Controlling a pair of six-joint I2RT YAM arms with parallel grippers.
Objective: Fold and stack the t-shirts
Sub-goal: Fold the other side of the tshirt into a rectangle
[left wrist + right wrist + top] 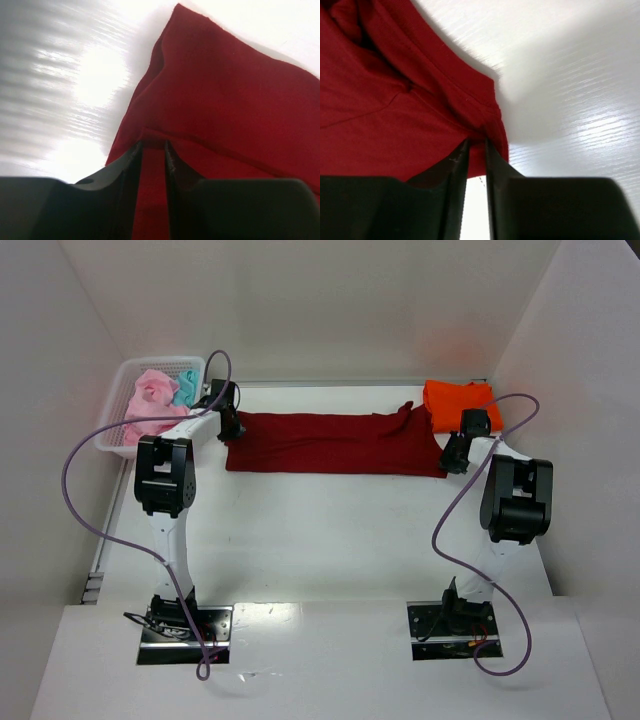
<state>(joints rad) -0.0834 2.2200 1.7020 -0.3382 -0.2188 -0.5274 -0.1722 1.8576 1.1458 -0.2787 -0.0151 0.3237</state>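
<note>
**A:** From above, where is the work?

**B:** The dark red shirt [335, 445] lies as a long flat band across the table [320, 540], toward 12 o'clock. The left gripper [232, 427] has its 9 o'clock end and the right gripper [452, 455] its 3 o'clock end. An orange shirt [455, 398] sits compact at 2 o'clock. Pink shirts [148, 402] and a teal one [186, 388] are heaped in the mesh basket [112, 443] at 10 o'clock.

**A:** Left wrist?

**B:** The fingers are clenched on soft, matte cloth. A doubled edge runs off toward 12 o'clock.

**A:** Right wrist?

**B:** The fingers are pinched on a rumpled, stitched hem, with glossy white tabletop at 3 o'clock.

**A:** And to fold it well?

**B:** I'd lift both ends level and together. I'd hold it just taut, because limp knit sags and creases.
</note>
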